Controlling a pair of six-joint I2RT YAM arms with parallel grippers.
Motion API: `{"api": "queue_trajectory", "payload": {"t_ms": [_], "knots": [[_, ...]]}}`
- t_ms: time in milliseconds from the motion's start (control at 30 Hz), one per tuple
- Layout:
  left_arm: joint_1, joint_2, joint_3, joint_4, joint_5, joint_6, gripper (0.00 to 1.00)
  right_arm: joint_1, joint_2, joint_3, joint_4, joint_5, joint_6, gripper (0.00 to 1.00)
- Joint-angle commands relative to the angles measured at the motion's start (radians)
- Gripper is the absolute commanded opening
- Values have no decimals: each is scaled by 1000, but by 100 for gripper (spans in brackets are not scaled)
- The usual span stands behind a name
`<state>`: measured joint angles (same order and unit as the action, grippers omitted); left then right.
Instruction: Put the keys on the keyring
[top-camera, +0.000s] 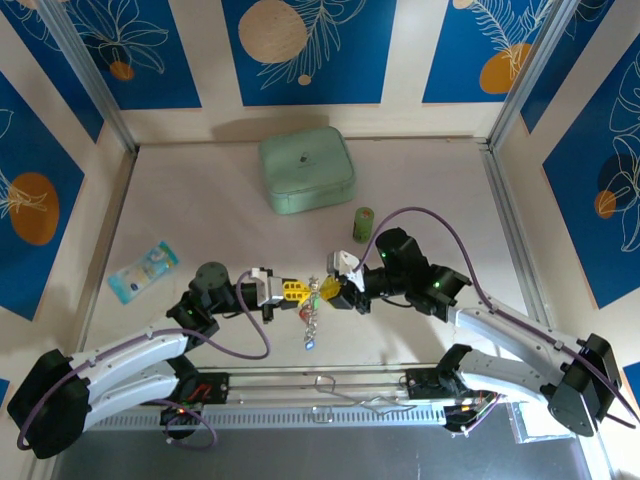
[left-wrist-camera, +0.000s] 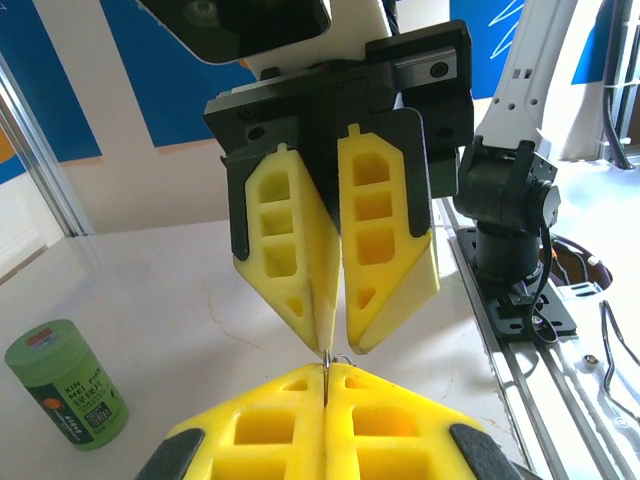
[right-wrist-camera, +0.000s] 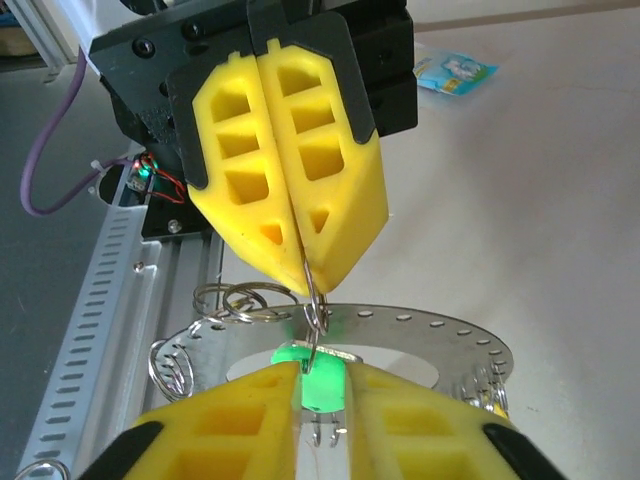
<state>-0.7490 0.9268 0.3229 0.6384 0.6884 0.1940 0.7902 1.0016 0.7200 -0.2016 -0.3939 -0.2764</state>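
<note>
Midway through threading, above the table: my left gripper (top-camera: 289, 292) pinched shut on the thin wire of the keyring (right-wrist-camera: 313, 297), and my right gripper (top-camera: 338, 291) part open at the ring. The next move, I judged, was a careful twist to work the key along the coil.

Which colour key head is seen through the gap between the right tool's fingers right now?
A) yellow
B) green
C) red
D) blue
B: the right wrist view shows a green key head beyond the part-open fingers of the right tool, while the left tool is shut on a thin metal ring.
</note>
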Motion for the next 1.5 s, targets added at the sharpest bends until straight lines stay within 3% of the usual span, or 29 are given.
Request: {"api": "queue_trajectory", "payload": {"t_ms": [0,200,733,1033,1300,1467], "knots": [[-9,-14,13,57,27,31,0,6,3,18,20,-36,13,18],[-10,-19,13,52,5,37,0,6,2,9,11,-60,7,21],[-11,-16,6,84,11,29,0,13,21,16,20,-36,6,1],[-12,-16,4,109,4,22,0,14,35,8,36,-42,9,0],[-16,-7,2,118,-6,17,0,17,-12,-16,62,-18,-6,26],[-20,8,2,137,-12,9,0,34,-14,-25,98,-25,-11,30]]}}
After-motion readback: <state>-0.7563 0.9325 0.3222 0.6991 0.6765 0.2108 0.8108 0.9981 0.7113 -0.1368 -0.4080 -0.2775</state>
